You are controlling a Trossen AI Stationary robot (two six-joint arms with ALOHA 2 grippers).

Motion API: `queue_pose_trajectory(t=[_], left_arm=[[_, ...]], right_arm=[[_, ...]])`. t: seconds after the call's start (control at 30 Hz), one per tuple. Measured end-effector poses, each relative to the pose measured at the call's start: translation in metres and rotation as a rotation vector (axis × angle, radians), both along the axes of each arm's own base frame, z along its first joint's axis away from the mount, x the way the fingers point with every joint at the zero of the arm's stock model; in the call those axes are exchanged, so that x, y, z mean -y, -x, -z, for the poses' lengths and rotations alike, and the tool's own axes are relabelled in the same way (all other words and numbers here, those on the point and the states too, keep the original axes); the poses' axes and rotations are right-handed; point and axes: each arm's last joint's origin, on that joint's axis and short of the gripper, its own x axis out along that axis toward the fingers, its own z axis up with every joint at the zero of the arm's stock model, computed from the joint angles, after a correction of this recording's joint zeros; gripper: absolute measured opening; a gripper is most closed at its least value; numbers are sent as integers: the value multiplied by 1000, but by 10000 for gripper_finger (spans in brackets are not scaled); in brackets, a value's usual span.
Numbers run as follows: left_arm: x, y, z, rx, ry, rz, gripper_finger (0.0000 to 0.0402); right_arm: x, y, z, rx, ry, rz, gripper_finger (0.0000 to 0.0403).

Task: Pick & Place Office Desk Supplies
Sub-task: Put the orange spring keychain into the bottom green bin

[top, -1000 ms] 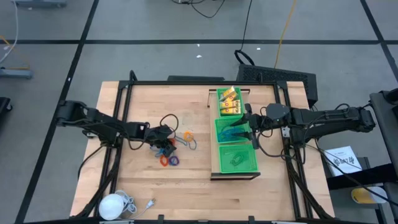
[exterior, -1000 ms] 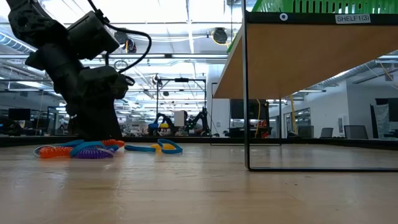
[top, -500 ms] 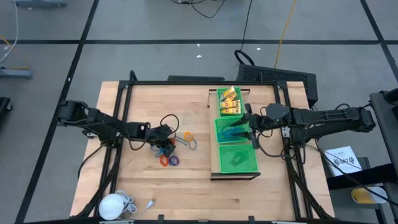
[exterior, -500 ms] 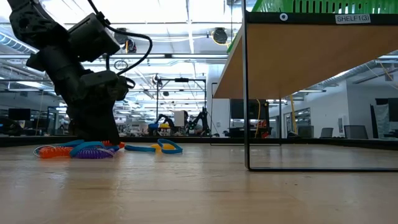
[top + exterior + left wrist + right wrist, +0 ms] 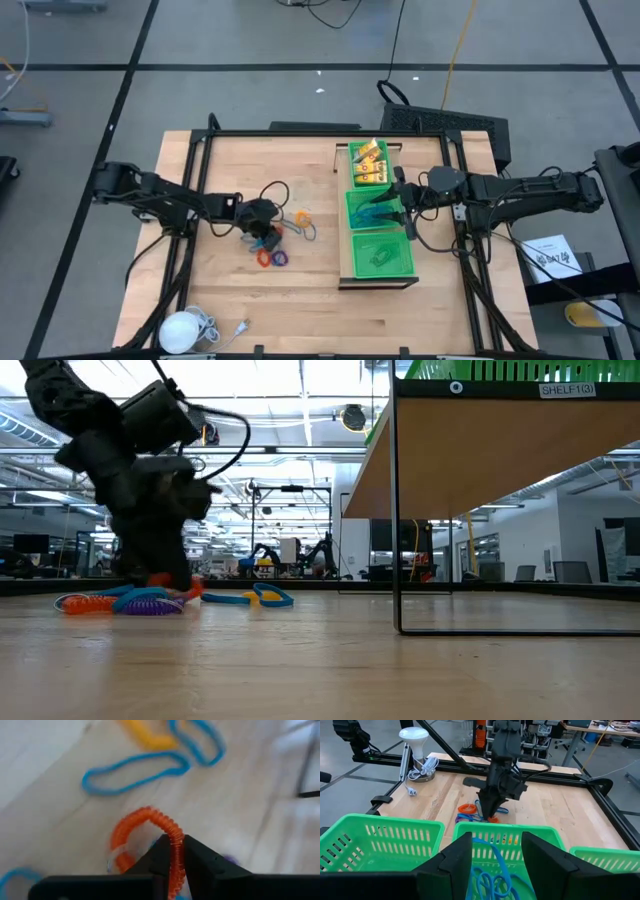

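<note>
Several thin rings lie on the wooden table left of the shelf: red (image 5: 264,258), purple (image 5: 282,258), blue (image 5: 309,230) and a yellow-orange one (image 5: 301,216). My left gripper (image 5: 267,233) stands among them, shut on an orange coiled ring (image 5: 145,820). On the shelf stand three green mesh trays: the far one (image 5: 368,165) holds yellow packets, the middle one (image 5: 372,211) holds blue pieces. My right gripper (image 5: 495,865) hovers open over the middle tray's edge and touches nothing. My left gripper pinches one strand of the orange coiled ring (image 5: 176,847) between its two fingers. The fingers come from above, slanting down toward the table. The rest of the loop arcs out beyond the fingertips. Whether its far side rests on the table, I cannot tell.
A white round object with a cord (image 5: 183,328) sits at the table's near left corner. The shelf's thin black legs (image 5: 396,510) and board (image 5: 500,440) stand right of the rings. A black frame (image 5: 300,131) runs around the table.
My left gripper has shut on the orange coiled ring and tipped a little toward the shelf. The orange coil now shows raised at its fingertips. The other rings lie as before. My right gripper has kept still.
</note>
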Motion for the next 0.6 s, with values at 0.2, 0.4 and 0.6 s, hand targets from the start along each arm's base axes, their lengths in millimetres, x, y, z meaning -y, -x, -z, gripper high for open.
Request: queue_pose_trajectory(t=[0.2, 0.4, 0.6], left_arm=[[1, -7, -18, 90, -14, 61, 25], [0, -8, -36, 183, -49, 87, 23], [0, -12, -64, 428, -107, 113, 37]], right_arm=[[0, 0, 0, -1, 0, 0, 159], [0, -1, 0, -1, 0, 0, 161], [0, -3, 0, 16, 0, 0, 158]])
